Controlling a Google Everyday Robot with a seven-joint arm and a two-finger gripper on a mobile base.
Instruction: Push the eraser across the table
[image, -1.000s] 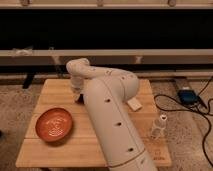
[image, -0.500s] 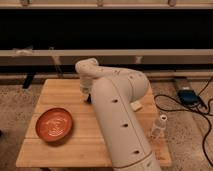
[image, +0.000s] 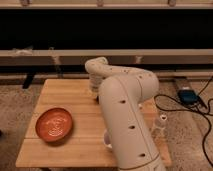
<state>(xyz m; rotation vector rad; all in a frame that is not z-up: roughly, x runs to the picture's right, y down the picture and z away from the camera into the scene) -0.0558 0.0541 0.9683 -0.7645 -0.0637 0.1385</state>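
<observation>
The table (image: 75, 90) has a light wooden plank top. My white arm (image: 125, 115) reaches up from the bottom right and bends down over the table's far middle. The gripper (image: 94, 96) hangs from the wrist (image: 96, 66), its dark tip low over the tabletop. I see no small black eraser; it may be hidden under the gripper or behind the arm.
A reddish-brown round dish (image: 55, 124) lies on the table's front left. A small white object (image: 161, 123) stands at the right edge, and another white bit (image: 106, 141) peeks out beside the arm. Cables and a blue box (image: 187, 95) lie on the floor to the right.
The wrist and gripper have moved steadily to the right over the far part of the table. The dish has not moved.
</observation>
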